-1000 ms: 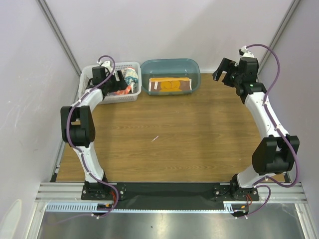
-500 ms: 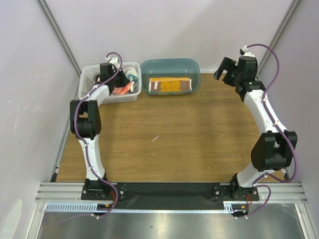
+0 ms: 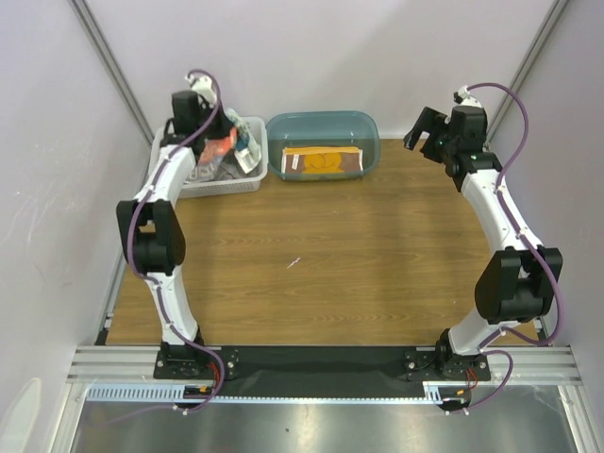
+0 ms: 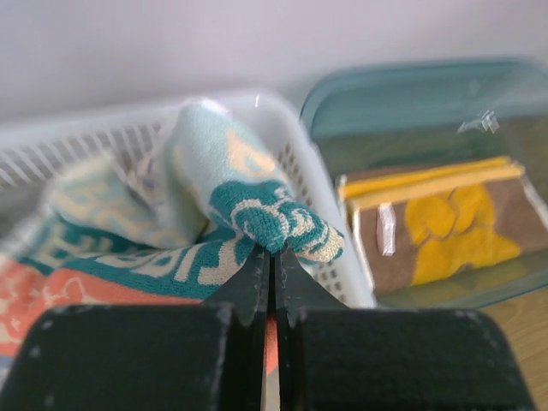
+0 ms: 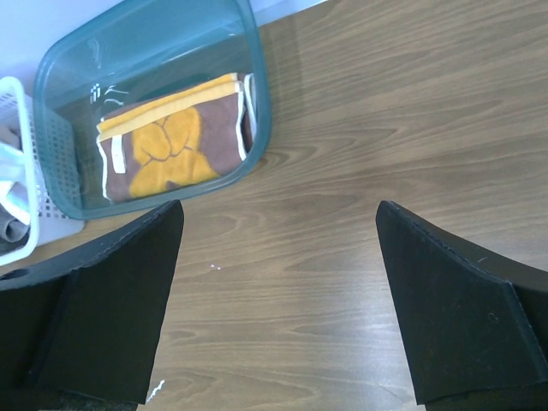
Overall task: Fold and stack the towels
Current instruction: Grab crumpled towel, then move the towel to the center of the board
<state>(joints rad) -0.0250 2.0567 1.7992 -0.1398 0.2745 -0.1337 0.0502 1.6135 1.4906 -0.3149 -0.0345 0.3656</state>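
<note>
My left gripper (image 4: 272,250) is shut on a fold of a printed towel (image 4: 257,210), pale with teal lettering and an orange part, pinched at the fingertips. In the top view the left gripper (image 3: 209,140) holds that printed towel (image 3: 236,146) raised over the white lattice basket (image 3: 203,184). A bit of grey cloth (image 5: 8,229) shows inside the basket. A folded brown towel (image 3: 323,160) with orange print lies in the teal tub (image 3: 321,123). My right gripper (image 3: 423,132) hangs open above the table's far right, and nothing is between the right gripper (image 5: 278,300) fingers.
The basket and tub stand side by side at the table's back edge, against the wall. Wooden tabletop (image 3: 330,264) stretches in front of them. In the right wrist view the tub (image 5: 145,51) and brown towel (image 5: 175,150) lie to the upper left.
The left gripper shut on the printed towel in the basket and moved up and back, lifting the cloth. The right arm barely moved.
</note>
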